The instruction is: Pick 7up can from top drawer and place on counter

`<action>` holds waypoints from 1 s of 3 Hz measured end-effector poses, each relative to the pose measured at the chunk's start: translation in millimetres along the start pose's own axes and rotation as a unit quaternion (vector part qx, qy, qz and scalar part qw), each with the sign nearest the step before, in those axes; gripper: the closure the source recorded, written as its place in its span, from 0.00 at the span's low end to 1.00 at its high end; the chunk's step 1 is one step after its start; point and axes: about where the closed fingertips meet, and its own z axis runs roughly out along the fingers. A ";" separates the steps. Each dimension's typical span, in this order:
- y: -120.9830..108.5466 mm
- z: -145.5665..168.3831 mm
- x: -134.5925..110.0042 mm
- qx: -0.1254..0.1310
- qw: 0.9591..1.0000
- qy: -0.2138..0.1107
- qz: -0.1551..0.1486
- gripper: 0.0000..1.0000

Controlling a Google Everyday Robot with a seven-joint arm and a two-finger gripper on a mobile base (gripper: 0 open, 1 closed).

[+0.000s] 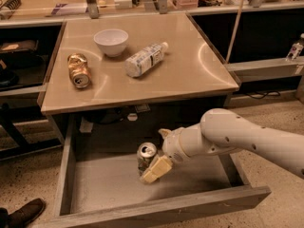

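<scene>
From the camera view, my gripper (155, 156) is down in the open top drawer (105, 186), its fingers apart, one in front of the upright 7up can (145, 154) and one behind it. The can stands on the drawer bottom near the middle. On the counter (192, 68) above are a white bowl (111, 41), a gold can (79, 71) and a plastic bottle (145, 60), the last two lying on their sides.

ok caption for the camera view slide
Gripper straddles the dented silver-topped 7up can standing in the open grey wooden top drawer.
</scene>
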 end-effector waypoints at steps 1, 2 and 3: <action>5.4 20.3 3.6 -0.012 1.000 -0.011 0.014 0.00; 5.3 20.9 3.9 -0.012 1.000 -0.011 0.015 0.18; 5.3 20.9 3.9 -0.012 1.000 -0.011 0.015 0.42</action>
